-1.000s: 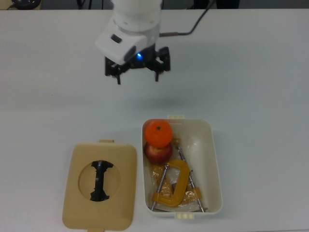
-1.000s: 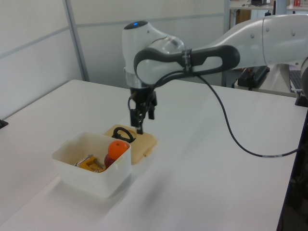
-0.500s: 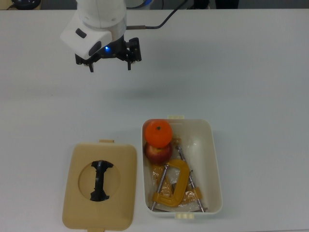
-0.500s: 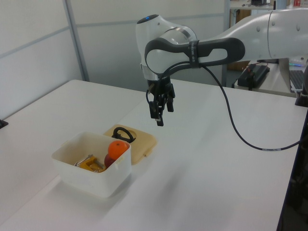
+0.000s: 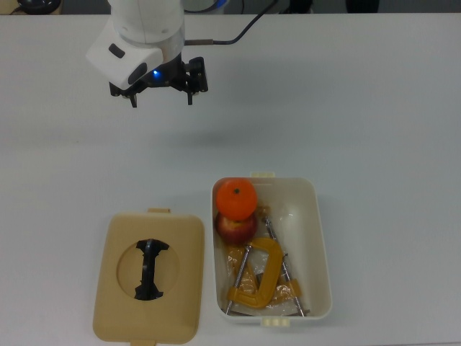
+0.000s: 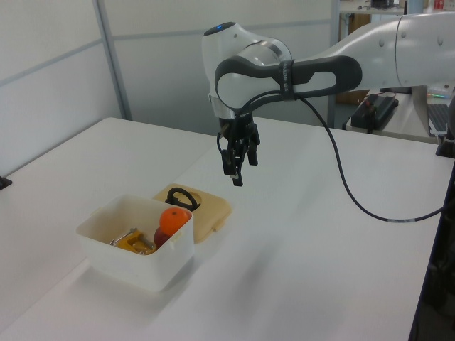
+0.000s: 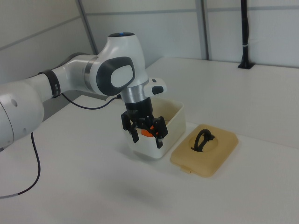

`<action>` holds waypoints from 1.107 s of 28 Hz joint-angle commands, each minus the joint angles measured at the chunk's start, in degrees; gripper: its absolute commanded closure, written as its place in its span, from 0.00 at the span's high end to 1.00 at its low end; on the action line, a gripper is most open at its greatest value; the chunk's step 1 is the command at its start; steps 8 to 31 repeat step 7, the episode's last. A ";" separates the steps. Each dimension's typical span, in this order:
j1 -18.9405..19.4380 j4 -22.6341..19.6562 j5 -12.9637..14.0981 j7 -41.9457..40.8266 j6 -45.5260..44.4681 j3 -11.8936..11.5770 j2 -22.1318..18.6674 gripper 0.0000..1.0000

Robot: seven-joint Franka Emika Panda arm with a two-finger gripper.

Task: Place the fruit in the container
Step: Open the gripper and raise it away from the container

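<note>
The white container (image 5: pixel 321 245) (image 6: pixel 163 264) (image 7: pixel 173 122) sits on the table. Inside it an orange tangerine (image 5: pixel 236 198) (image 6: pixel 174 218) rests against a red apple (image 5: pixel 236 228) (image 6: pixel 161 236) at the end nearest the arm. My gripper (image 5: pixel 160 98) (image 6: pixel 237 165) (image 7: pixel 147 138) hangs open and empty above the bare table, well away from the container, toward the top view's upper left. In the right view the gripper covers most of the tangerine.
A yellow-orange C-clamp (image 5: pixel 257 276) (image 6: pixel 133 243) and metal rods lie in the container beside the fruit. A flat tan lid (image 5: pixel 149 277) (image 6: pixel 202 209) (image 7: pixel 205 150) with a black handle lies on the table next to the container. A cable trails from the arm.
The gripper has moved from near the container toward the top view's upper left, staying open and empty. Over the last half second it has barely shifted. The fruit has not moved.
</note>
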 commanded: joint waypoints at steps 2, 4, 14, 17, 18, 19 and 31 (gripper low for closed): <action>-0.03 -0.87 0.53 -1.33 -0.77 -0.34 -0.67 1.00; -0.12 -0.87 0.53 -1.33 -0.77 -0.34 -0.67 1.00; -0.12 -0.87 0.27 -1.33 -0.77 -0.34 -0.41 1.00; -0.12 -0.87 0.27 -1.33 -0.77 -0.34 -0.41 1.00; -0.12 -0.87 0.27 -1.33 -0.77 -0.34 -0.41 1.00; -0.12 -0.87 0.27 -1.33 -0.77 -0.34 -0.41 1.00; -0.12 -0.87 0.27 -1.33 -0.77 -0.34 -0.41 1.00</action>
